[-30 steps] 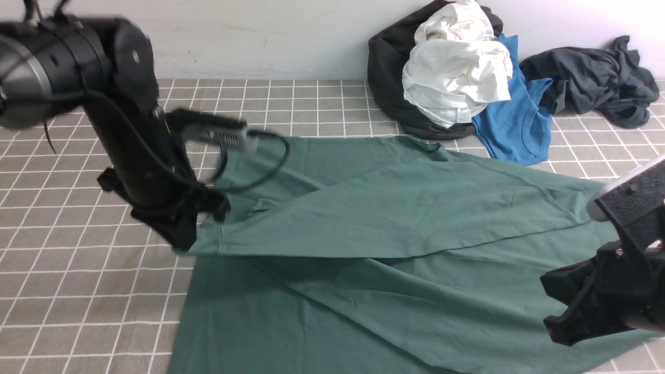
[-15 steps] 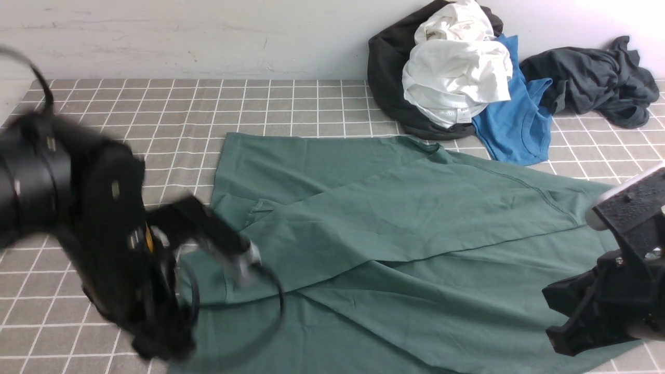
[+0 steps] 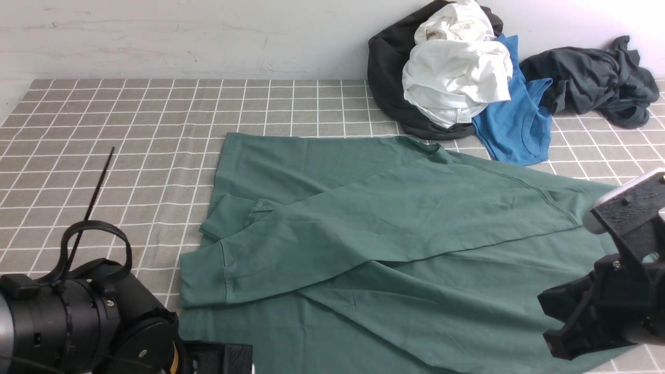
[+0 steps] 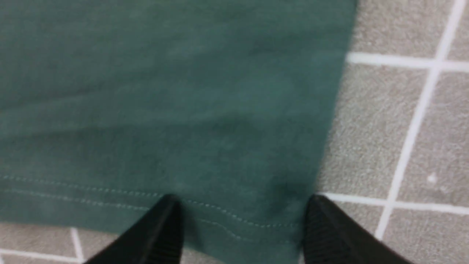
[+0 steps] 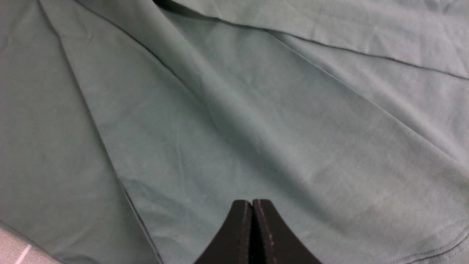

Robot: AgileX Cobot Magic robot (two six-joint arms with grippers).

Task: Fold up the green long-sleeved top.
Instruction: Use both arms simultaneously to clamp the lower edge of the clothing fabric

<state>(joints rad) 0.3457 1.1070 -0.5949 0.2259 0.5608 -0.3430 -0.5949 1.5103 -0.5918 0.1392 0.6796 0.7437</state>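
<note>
The green long-sleeved top (image 3: 395,244) lies spread on the grey checked tablecloth (image 3: 130,135). One sleeve is folded across its body, with the cuff (image 3: 202,278) at the left edge. In the left wrist view my left gripper (image 4: 242,205) is open just above the stitched hem corner (image 4: 110,205) of the top (image 4: 176,102), with cloth showing between its black fingertips (image 4: 166,220). In the front view only the left arm's body (image 3: 78,322) shows, at the near left. My right arm (image 3: 613,306) hovers at the near right. Its gripper (image 5: 252,202) is shut and empty over smooth green cloth (image 5: 256,121).
A heap of clothes sits at the back right against the wall: a white garment (image 3: 457,78) on a black one (image 3: 387,72), a bright blue one (image 3: 514,124) and a charcoal one (image 3: 592,78). A thin black cable tie (image 3: 93,197) sticks up from the left arm.
My left gripper has let go of the sleeve cuff and opened. The arm swung from the top's far left side down to its near left corner. The right arm barely moved.
</note>
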